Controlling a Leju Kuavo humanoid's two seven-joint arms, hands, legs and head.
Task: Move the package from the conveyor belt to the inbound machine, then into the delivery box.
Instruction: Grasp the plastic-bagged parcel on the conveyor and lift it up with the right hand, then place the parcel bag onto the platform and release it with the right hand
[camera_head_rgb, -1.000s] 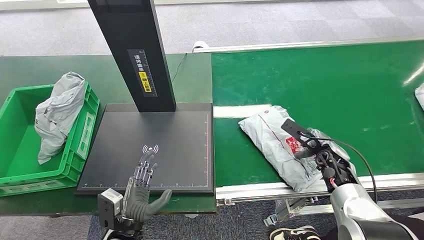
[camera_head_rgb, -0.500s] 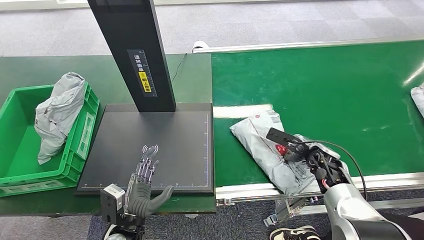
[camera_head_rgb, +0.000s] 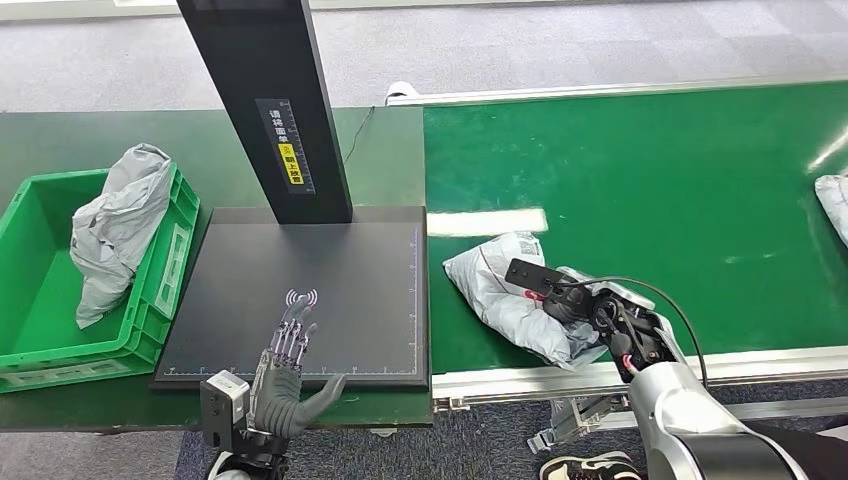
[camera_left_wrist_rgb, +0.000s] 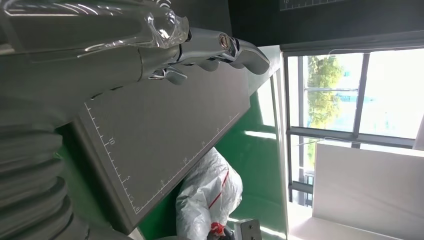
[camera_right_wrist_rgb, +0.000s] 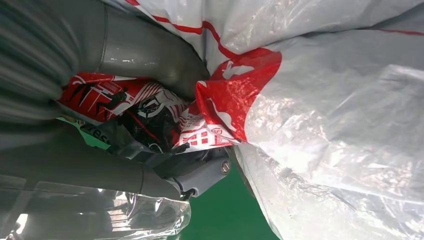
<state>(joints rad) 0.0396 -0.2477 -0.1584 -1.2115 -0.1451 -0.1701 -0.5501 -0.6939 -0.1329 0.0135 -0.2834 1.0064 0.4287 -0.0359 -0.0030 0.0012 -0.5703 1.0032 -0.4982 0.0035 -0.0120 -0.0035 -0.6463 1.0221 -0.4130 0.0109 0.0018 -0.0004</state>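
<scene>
Green belting covers the conveyor belt (camera_head_rgb: 640, 170), the largest thing in the head view, filling the space from 12 to 3 o'clock. Next in size is the inbound machine (camera_head_rgb: 300, 300), a black scan plate with a tall black post (camera_head_rgb: 268, 105) rising toward 11 o'clock; it lies just beside the belt's near-left edge. At 9 o'clock stands the green delivery box (camera_head_rgb: 20, 290), with a crumpled grey bag (camera_head_rgb: 115, 225) leaning against its wall. A second grey parcel (camera_head_rgb: 832, 200) peeks in at 3 o'clock.

The package (camera_head_rgb: 500, 300), a grey plastic mailer with red print, lies on the belt at about 5 o'clock, its near end touching the belt's front rail. The right hand (camera_head_rgb: 590, 310) is clenched on it: the right wrist view shows the film bunched and creased between thumb and fingers (camera_right_wrist_rgb: 195, 175). The left hand (camera_head_rgb: 285, 375) rests released, fingers spread flat over the near edge of the scan plate at 7 o'clock, holding nothing.

I judge the first step to be in hand: the mailer is gripped but not yet off the belt. The next move calls for lifting it off the belt and carrying it toward 8 o'clock onto the plate. Slippery, limp film may sag or slide from the grip.
</scene>
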